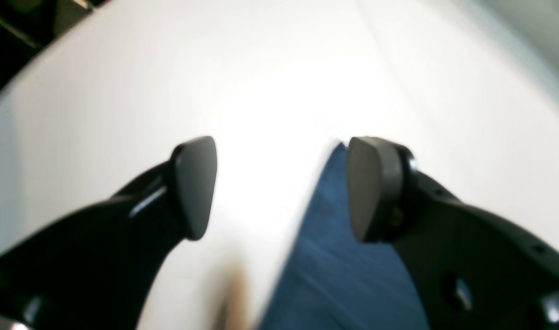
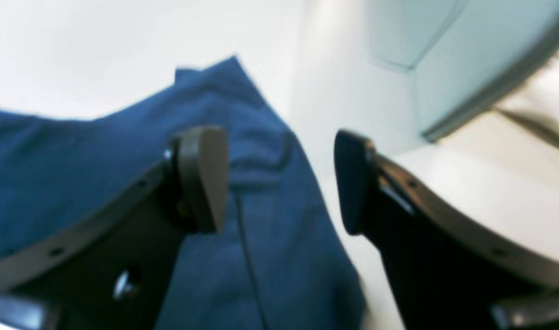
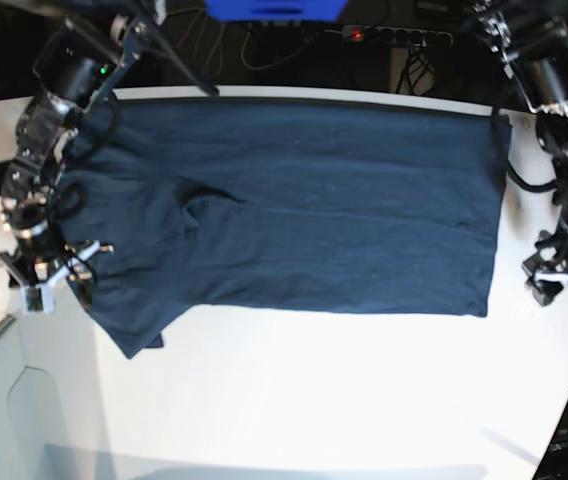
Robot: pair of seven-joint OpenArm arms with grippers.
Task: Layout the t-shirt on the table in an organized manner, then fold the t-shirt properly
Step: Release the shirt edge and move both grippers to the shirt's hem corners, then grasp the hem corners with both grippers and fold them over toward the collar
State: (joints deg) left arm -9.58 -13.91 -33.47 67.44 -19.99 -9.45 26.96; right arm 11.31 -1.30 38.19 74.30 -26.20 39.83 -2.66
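The dark navy t-shirt (image 3: 304, 200) lies spread flat across the far half of the white table (image 3: 314, 400), with a sleeve hanging toward the front left. My right gripper (image 3: 49, 283) is open beside that sleeve. In the right wrist view my right gripper (image 2: 279, 181) hovers with one finger (image 2: 206, 178) over the shirt (image 2: 78, 156). My left gripper (image 3: 564, 275) is open just off the shirt's right edge. In the left wrist view my left gripper (image 1: 282, 188) holds nothing, and a shirt corner (image 1: 339, 256) lies by its right finger (image 1: 375, 188).
A power strip (image 3: 394, 35) and cables lie behind the table's far edge, next to a blue object (image 3: 274, 8). The table's curved edge and a grey floor panel (image 3: 14, 420) are at the front left. Bare white tabletop (image 1: 101, 91) stretches in front of the shirt.
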